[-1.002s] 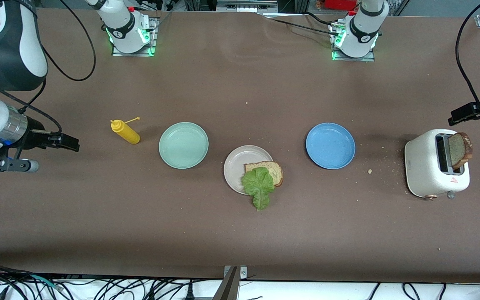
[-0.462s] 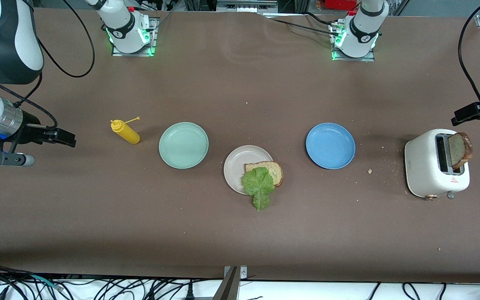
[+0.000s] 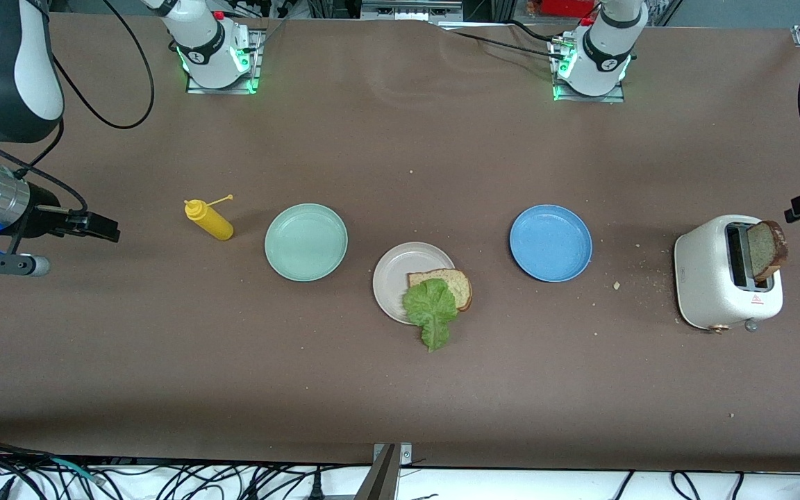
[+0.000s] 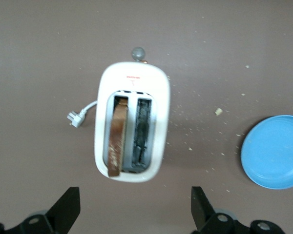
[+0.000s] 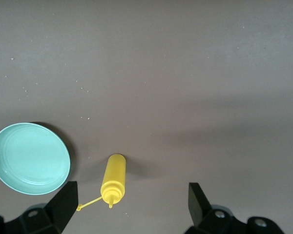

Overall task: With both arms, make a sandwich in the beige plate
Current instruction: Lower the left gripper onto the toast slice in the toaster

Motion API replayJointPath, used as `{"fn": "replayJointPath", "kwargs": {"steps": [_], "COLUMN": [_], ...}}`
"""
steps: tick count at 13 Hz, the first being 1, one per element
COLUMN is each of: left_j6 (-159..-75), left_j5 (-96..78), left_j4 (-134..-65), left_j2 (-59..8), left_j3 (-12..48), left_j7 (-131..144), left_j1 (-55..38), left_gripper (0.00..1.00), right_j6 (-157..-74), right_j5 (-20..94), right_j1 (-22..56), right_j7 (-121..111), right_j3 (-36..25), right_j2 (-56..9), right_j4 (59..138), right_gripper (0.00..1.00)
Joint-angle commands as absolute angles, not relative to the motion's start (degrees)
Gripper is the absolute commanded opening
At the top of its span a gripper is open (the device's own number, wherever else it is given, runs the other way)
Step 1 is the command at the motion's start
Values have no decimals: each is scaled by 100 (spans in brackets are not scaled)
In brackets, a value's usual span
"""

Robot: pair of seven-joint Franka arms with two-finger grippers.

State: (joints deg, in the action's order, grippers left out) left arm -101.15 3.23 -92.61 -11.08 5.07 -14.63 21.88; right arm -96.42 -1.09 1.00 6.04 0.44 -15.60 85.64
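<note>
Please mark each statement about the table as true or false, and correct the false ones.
1. A lettuce leaf lies on the bread slice in the beige plate. True.
2. A second slice already covers the lettuce. False: the other slice stands in the toaster.
3. Both toaster slots hold bread. False: the left wrist view shows one slot empty.
4. The left gripper is open, over the toaster. True.
5. The right gripper holds the yellow bottle. False: it is open and empty; the bottle lies on the table beside the green plate.
</note>
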Motion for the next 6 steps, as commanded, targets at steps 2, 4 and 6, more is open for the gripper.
{"fn": "replayJointPath", "kwargs": {"steps": [2, 4, 6], "left_j6": [-10633, -11072, -11328], "left_j5": [483, 466, 457], "left_j4": [-9324, -9675, -9965], "left_j2": [-1511, -1564, -1582], "left_j3": [554, 554, 554], "left_j7": [-1705, -1705, -1705], "left_j1": [2329, 2399, 2478], "left_gripper": [100, 100, 100], "right_j6": [-9642, -9650, -9650], "right_j5": [9, 9, 9], "right_j1": [79, 79, 79], "right_j7": [457, 448, 448], "right_j3": [44, 35, 44], "right_j2": [-1354, -1354, -1354], "right_j4": [8789, 8780, 8780], "right_gripper": [100, 100, 100]}}
